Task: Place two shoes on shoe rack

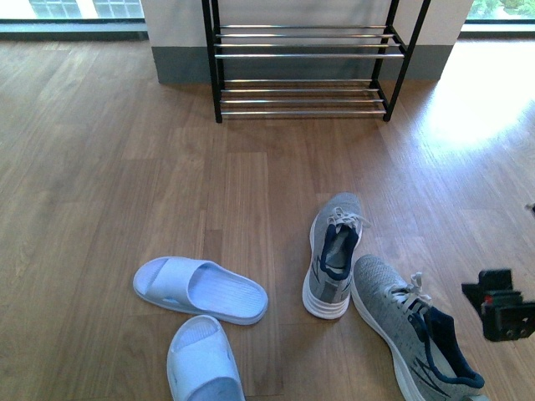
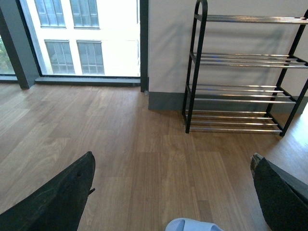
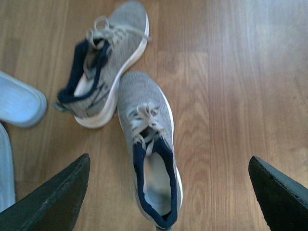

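Observation:
The shoe rack (image 1: 303, 55), with a black frame and chrome rods, stands against the far wall; it also shows in the left wrist view (image 2: 240, 91). Two grey sneakers lie on the floor: both upright (image 1: 414, 330). Two pale blue slippers (image 1: 201, 288) (image 1: 203, 361) lie to their left. My right gripper (image 1: 500, 305) is open, hovering right of the nearer sneaker (image 3: 149, 144), which lies between its fingers (image 3: 53, 202) in the right wrist view. My left gripper (image 2: 173, 155) is open and empty above a slipper's tip (image 2: 192, 224).
The wooden floor (image 1: 125, 167) stretches between the shoes and the rack. A grey-skirted wall (image 1: 180, 63) is behind the rack, with windows (image 2: 82, 38) to either side. The farther sneaker (image 3: 108, 67) touches the nearer one's toe.

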